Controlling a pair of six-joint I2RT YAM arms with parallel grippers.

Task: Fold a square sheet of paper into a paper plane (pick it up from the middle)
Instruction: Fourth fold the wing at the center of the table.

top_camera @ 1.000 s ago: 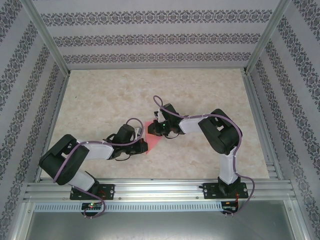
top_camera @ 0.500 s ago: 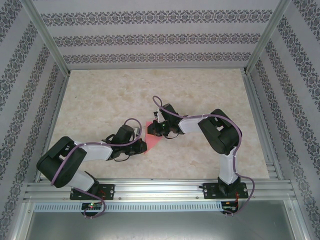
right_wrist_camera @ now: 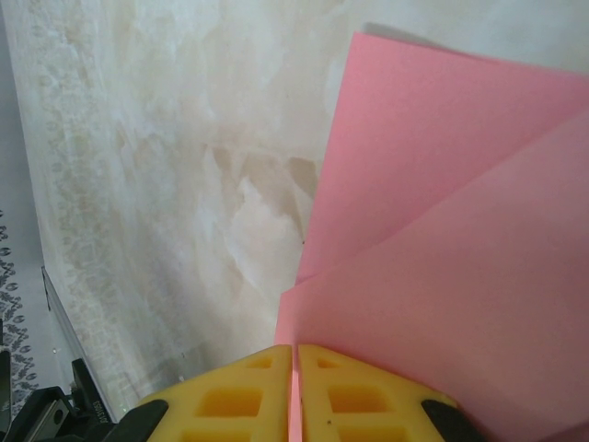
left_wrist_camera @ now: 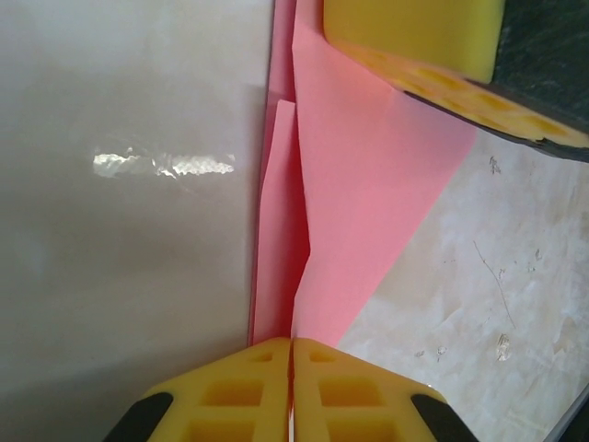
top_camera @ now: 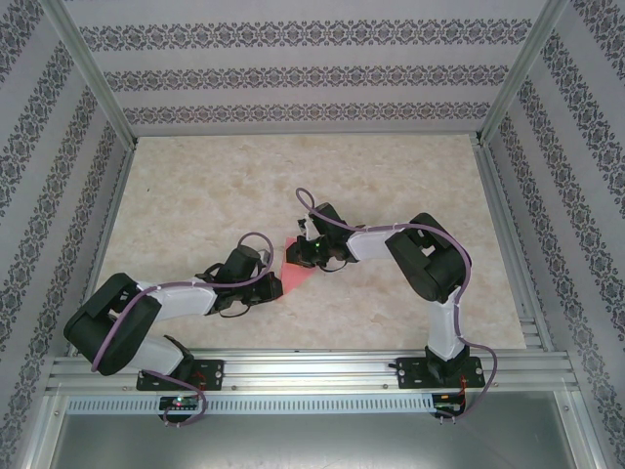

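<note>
The pink-red sheet of paper, folded into a triangular shape, hangs just above the marble table between the two arms. My left gripper is shut on its near-left edge; in the left wrist view the paper runs up from my closed yellow fingertips, with folded layers showing. My right gripper is shut on the far edge; its wrist view shows the paper pinched between the yellow fingertips. The right gripper's yellow finger shows at the top of the left wrist view.
The marble table spreads wide around the arms. Patterned walls and aluminium frame posts enclose it. A metal rail runs along the near edge by the arm bases.
The left arm has drawn back to the left and lower, and the paper has shifted slightly left with it. The right gripper followed a little to the left, still holding.
</note>
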